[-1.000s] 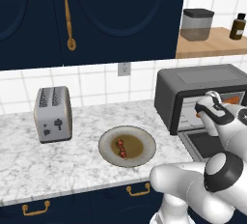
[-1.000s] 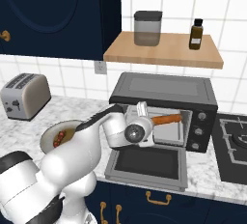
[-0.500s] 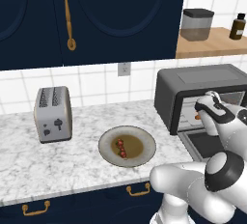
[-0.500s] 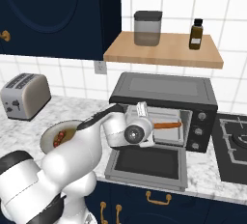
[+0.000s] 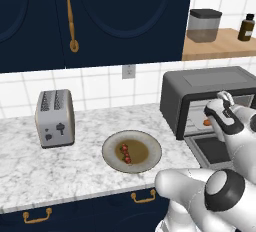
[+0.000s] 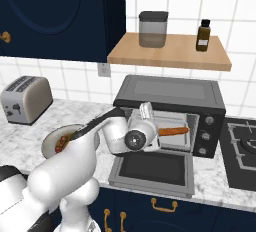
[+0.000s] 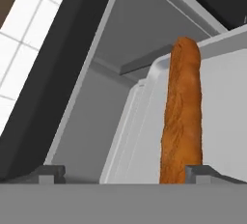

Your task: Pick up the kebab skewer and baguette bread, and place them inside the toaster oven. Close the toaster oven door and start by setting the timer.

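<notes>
Since the baguette bread (image 7: 182,117) is lying inside the toaster oven (image 6: 167,94) on the pale tray, the step in hand looks like letting go cleanly and backing out. In the hand view the two dark fingertips (image 7: 48,172) stand wide apart, one well to the side and the other right at the loaf's near end, so the gripper (image 7: 125,174) is open and I wouldn't call anything held. Whether that one tip actually touches the bread, I can't tell.

My take on doing this well: pull the hand straight back along the loaf's length, not sideways, because a sideways swing could roll or drag the baguette off the tray. Keep the hand level until the tips are past the front of the oven.

The toaster oven door (image 6: 152,170) hangs flat open below the arm, so I'd lift a bit on the way out rather than dip toward it.

The kebab skewer (image 5: 125,154) sits on the plate (image 5: 113,142) on the counter, well apart from the oven, between it and the silver toaster (image 5: 54,118). That's the next pickup by my reckoning, so roughly a quarter done. It's thin and chunky, so grab it mid-stick.
</notes>
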